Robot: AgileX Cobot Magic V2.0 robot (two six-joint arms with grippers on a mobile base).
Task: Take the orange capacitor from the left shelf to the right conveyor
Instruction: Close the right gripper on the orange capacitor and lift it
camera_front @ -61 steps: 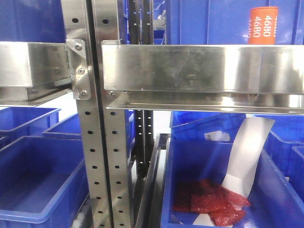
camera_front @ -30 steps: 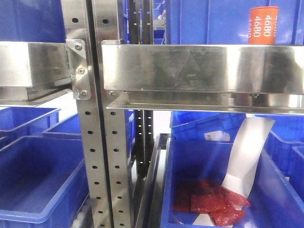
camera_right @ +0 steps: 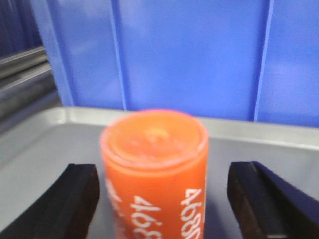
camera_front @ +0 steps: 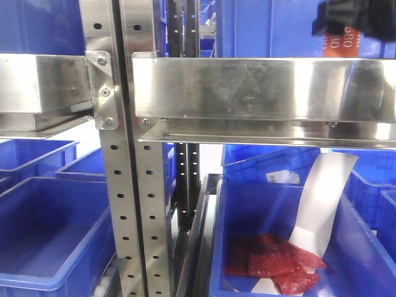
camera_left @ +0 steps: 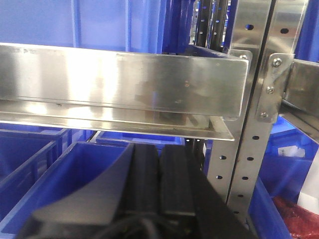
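Note:
The orange capacitor (camera_right: 154, 169), a cylinder with white numbers, stands upright on the steel shelf (camera_right: 40, 149). My right gripper (camera_right: 164, 199) is open, with one black finger on each side of the capacitor and a gap to each. In the front view the right gripper (camera_front: 356, 18) is a dark blur at the top right, covering the upper part of the capacitor (camera_front: 342, 42). My left gripper (camera_left: 159, 174) is shut and empty, held below the steel shelf rail (camera_left: 119, 82) over a blue bin.
Steel shelf rails (camera_front: 260, 90) and a perforated upright post (camera_front: 124, 185) cross the front view. Blue bins stand on the lower level; the right one (camera_front: 247, 204) holds red packets (camera_front: 272, 260) and a white strip. A blue bin wall (camera_right: 189, 55) stands right behind the capacitor.
The right gripper has come into the front view at the top right and now covers the upper part of the orange capacitor, which stood fully in sight before.

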